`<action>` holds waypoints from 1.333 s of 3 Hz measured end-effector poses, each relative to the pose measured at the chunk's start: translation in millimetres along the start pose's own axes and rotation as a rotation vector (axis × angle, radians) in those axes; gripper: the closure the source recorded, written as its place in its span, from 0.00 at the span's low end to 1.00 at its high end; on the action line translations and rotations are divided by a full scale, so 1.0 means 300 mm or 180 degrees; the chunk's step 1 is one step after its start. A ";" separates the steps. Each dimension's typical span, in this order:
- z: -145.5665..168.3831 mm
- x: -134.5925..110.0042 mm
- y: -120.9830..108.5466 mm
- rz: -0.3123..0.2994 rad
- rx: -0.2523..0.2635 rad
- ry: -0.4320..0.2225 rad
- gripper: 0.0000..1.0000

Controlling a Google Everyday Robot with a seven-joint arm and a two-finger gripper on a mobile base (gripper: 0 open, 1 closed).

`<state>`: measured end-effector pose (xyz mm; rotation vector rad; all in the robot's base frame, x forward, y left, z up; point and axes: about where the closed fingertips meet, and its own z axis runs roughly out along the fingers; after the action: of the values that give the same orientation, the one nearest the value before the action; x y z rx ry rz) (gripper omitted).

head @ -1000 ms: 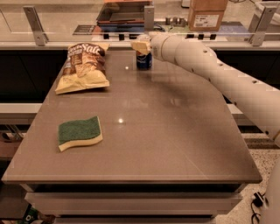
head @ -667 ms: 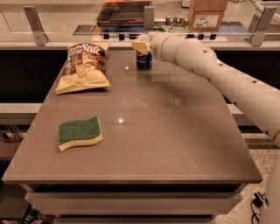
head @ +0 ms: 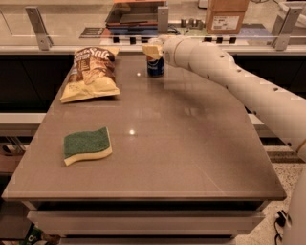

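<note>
At the near left a green sponge [head: 87, 146] lies flat on the surface [head: 191, 143]; beyond it a chip bag [head: 91, 72] rests on its back, label up. Further right, at the far edge, a dark blue can [head: 156, 67] stands upright. My hand [head: 152, 50] sits just at its top, the arm stretching in from the right, well apart from bag and sponge. Whether I have hold of the can I cannot tell. A cardboard box [head: 227, 14] stands beyond the far rail (out of the way).

Brown table [head: 191, 143] before glass-railed counter [head: 67, 21]
</note>
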<state>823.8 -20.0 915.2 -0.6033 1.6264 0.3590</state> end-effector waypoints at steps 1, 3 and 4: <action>-0.007 -0.021 0.011 0.0005 -0.0032 -0.0035 1.00; -0.081 -0.070 0.040 0.0059 -0.0169 -0.0100 1.00; -0.084 -0.077 0.039 0.0056 -0.0152 -0.0138 1.00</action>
<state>797.9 -20.5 940.3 -0.6136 1.5862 0.4220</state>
